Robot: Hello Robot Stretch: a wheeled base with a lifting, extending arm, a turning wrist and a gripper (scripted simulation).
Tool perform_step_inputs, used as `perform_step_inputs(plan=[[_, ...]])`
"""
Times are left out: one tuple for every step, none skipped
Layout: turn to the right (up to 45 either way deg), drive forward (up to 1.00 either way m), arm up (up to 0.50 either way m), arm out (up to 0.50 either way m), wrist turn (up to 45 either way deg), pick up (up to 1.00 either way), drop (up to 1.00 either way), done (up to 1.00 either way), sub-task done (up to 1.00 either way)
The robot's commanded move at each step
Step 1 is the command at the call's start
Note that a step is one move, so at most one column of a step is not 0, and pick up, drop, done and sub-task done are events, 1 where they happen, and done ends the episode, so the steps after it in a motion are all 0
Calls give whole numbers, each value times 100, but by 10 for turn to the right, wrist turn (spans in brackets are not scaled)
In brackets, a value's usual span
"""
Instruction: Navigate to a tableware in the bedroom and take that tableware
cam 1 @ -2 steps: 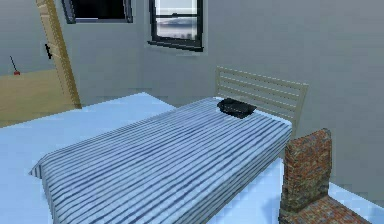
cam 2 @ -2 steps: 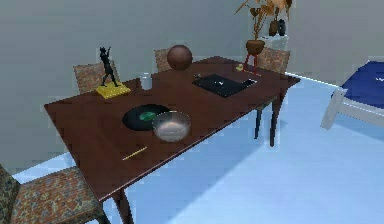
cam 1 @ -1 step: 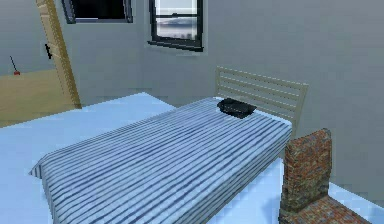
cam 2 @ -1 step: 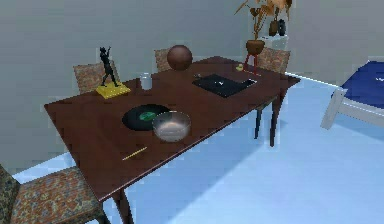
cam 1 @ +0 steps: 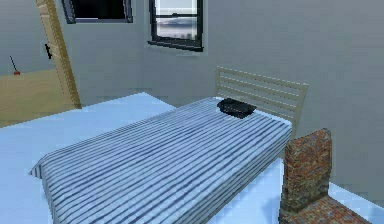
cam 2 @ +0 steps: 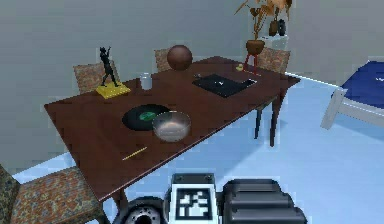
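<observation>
And there it was, the bedroom it seemed: a striped bed (cam 1: 150,150) was seen in the forward view, a flat dark thing (cam 1: 236,107) lying near its headboard. On the arm side a dark wooden bench (cam 2: 95,135) was laid out, and the tableware was found on it. A rounded bowl (cam 2: 171,125) was standing toward the near edge, just beside a dark disc (cam 2: 146,116), and a small grey cup (cam 2: 147,81) was set farther back, between a statuette (cam 2: 106,68) and a brown ball (cam 2: 179,57). The drive was judged all but done and the taking not yet begun. The arm (cam 2: 262,202) was seen low at the bottom edge, drawn well short of the bowl. Of the pincer (cam 2: 145,212) only a dark round body was made out beside the marker (cam 2: 196,200). Its fingers could not be picked out, so its state could not be told, nor whether anything was held. The bowl was reckoned the likeliest pick, being nearest. A small nudge of the base seemed called for to bring the arm in line with it. Then a lift above the bench top and a careful reach outward, with the disc left undisturbed.
</observation>
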Motion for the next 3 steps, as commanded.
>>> perform_step_inputs(plan=[[0,0,0,48,0,0,0,0,0],[0,0,0,0,450,0,0,0,0],[0,0,0,0,450,0,0,0,0]])
